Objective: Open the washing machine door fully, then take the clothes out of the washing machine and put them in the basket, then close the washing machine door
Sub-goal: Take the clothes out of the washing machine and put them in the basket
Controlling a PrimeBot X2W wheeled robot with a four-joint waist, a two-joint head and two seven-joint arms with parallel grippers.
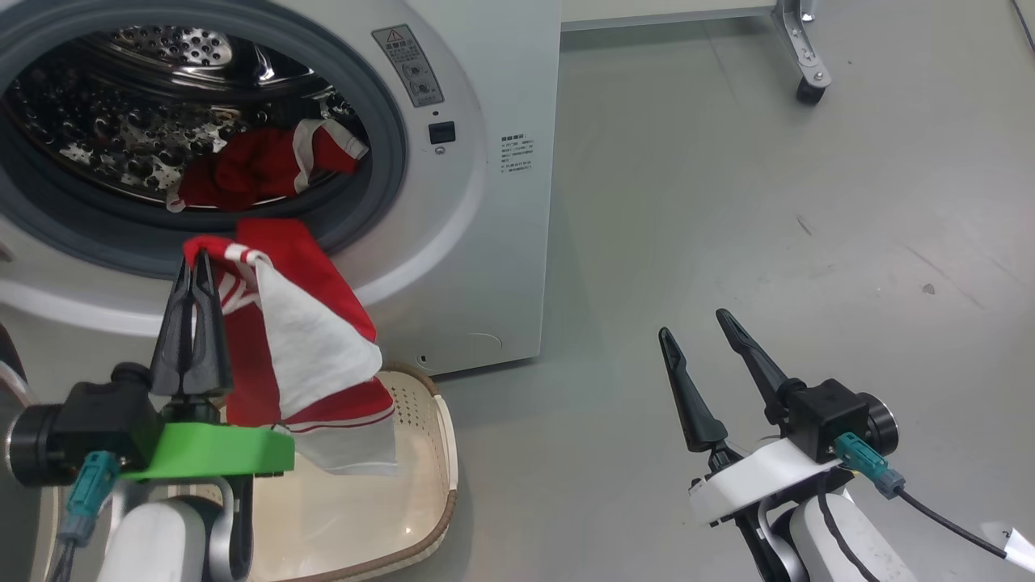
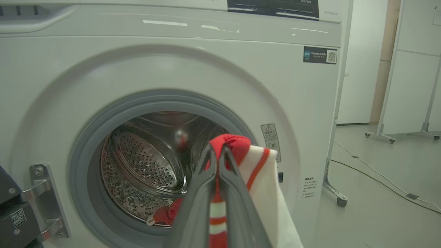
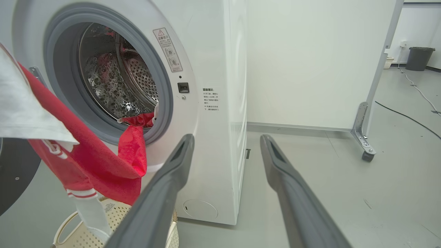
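Folds of limp red-and-white clothes [image 1: 311, 339] in clenched left claw [image 1: 194, 263] over perforated cream basket [image 1: 420, 412]; right claw [image 1: 691, 323] agape.

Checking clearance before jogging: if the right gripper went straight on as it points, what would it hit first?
Probably the washing machine, at its front right corner; the right gripper, jaws open, frames that edge. Depth is unclear.

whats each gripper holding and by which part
The left gripper is shut on the red and white garment, pinching a bunched fold at its top; the right gripper is open, holding nothing.
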